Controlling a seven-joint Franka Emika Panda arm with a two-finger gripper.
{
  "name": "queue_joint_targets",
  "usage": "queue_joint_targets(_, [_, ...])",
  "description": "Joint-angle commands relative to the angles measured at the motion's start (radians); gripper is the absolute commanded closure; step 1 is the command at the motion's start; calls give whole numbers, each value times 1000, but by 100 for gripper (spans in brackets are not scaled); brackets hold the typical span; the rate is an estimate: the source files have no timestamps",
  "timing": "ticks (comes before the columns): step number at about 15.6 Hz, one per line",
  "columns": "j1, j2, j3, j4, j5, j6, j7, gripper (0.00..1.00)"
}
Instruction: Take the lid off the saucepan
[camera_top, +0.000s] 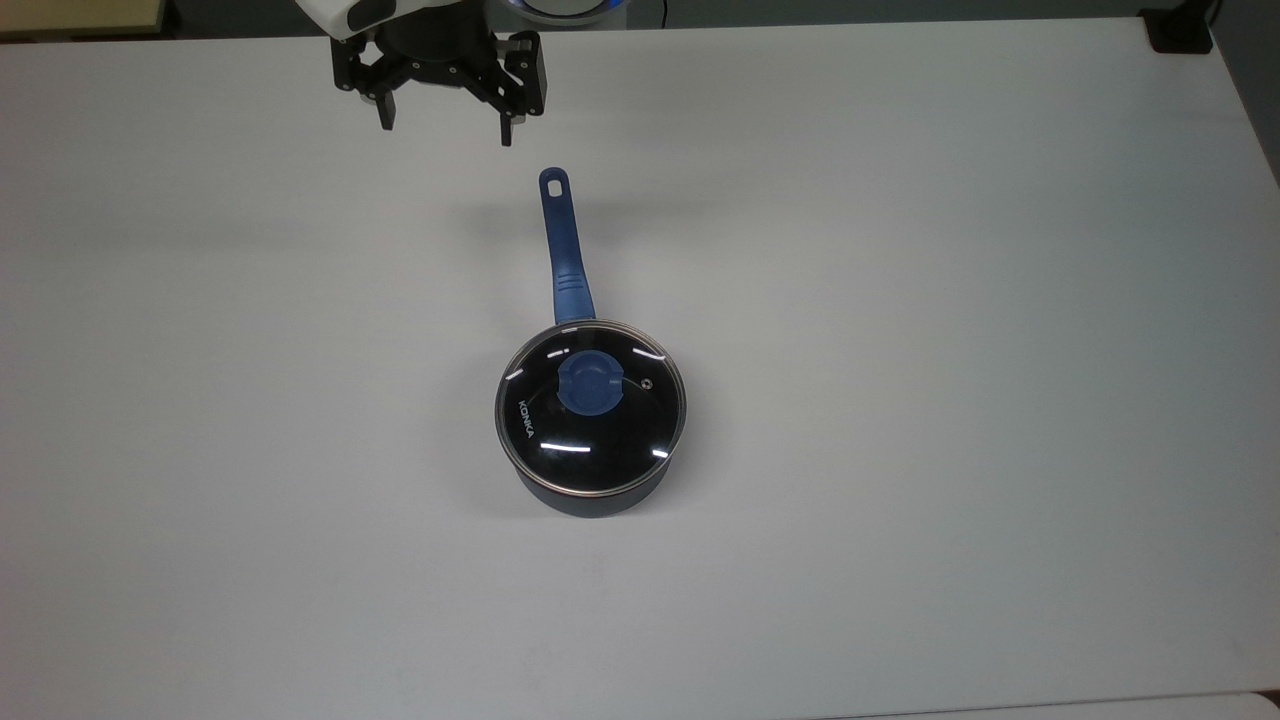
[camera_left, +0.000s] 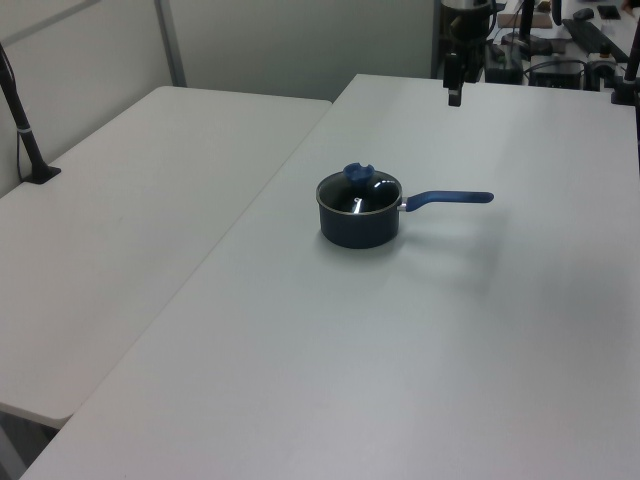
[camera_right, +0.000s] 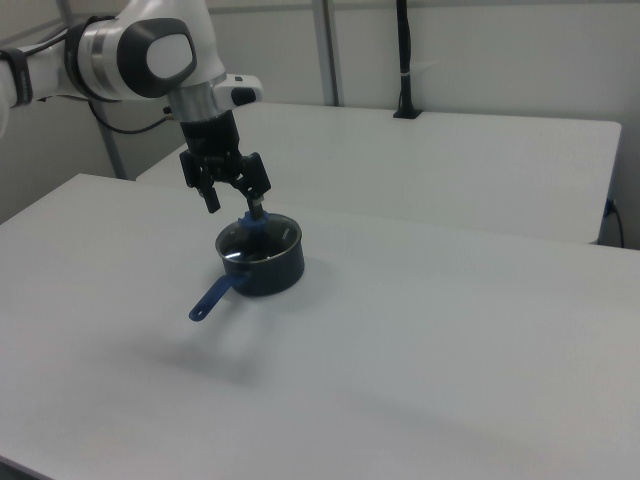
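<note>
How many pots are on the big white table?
1. The saucepan stands near the middle of the table, its lid on top, its handle pointing toward the gripper. Nothing in view could hide another.

The saucepan (camera_top: 600, 495) is dark blue-black, its long handle (camera_top: 563, 245) a brighter blue. On it, the lid (camera_top: 590, 410) is clear glass over a black inside, with a steel rim, a blue knob (camera_top: 589, 385) and white KONKA lettering. The worktop (camera_top: 950, 350) is plain pale grey-white. The gripper (camera_top: 445, 125) is black, under a white arm (camera_right: 150, 55).
</note>
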Motion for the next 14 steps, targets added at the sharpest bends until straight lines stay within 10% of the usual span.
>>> queue_joint_targets(1, [-1,-14,-1,-24,4,12,-31,0])
queue_joint_targets(14, [43,247,11,163,144,263,-77,0])
